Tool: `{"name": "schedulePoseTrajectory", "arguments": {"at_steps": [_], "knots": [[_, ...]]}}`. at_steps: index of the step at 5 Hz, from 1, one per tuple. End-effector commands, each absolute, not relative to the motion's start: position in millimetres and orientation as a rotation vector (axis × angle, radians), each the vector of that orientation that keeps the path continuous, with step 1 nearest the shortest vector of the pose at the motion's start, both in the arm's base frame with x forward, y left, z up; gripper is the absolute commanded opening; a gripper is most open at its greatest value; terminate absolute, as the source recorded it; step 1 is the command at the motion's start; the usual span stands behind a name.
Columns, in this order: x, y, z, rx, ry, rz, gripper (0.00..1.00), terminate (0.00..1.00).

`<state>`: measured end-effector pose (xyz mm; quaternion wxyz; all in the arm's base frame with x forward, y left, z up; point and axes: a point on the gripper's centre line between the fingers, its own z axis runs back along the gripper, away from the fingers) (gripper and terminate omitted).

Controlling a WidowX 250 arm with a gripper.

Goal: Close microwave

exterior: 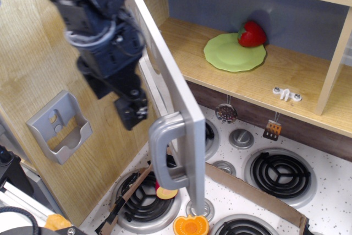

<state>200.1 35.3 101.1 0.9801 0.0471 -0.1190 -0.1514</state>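
The microwave is a wooden cavity with a grey plastic door [175, 94] hinged at its left side. The door stands partly swung toward the cavity, seen nearly edge-on, its silver loop handle [165, 152] facing me. Inside, on the wooden shelf [181, 53], lie a green plate [234, 52] and a red strawberry [251, 34]. My dark gripper [132, 111] hangs just left of the door's outer face, behind the handle. Whether it touches the door and whether its fingers are open does not show.
A small grey wall-mounted holder [59, 126] hangs on the wooden side panel at left. Below is a white toy stove with black coil burners [279, 172], silver knobs, a cardboard strip [247, 186], a halved red fruit [165, 192] and an orange slice [190, 226].
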Motion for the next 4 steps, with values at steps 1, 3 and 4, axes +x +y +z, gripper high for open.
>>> {"name": "schedulePoseTrajectory", "arguments": {"at_steps": [1,3,4], "knots": [[246.9,11.2,106.6,0.093,-0.337,-0.340,1.00,0.00],[277.5,-12.7,108.0,0.096,-0.370,-0.376,1.00,0.00],[293.0,-21.0,107.4,0.091,-0.385,-0.402,1.00,0.00]]}}
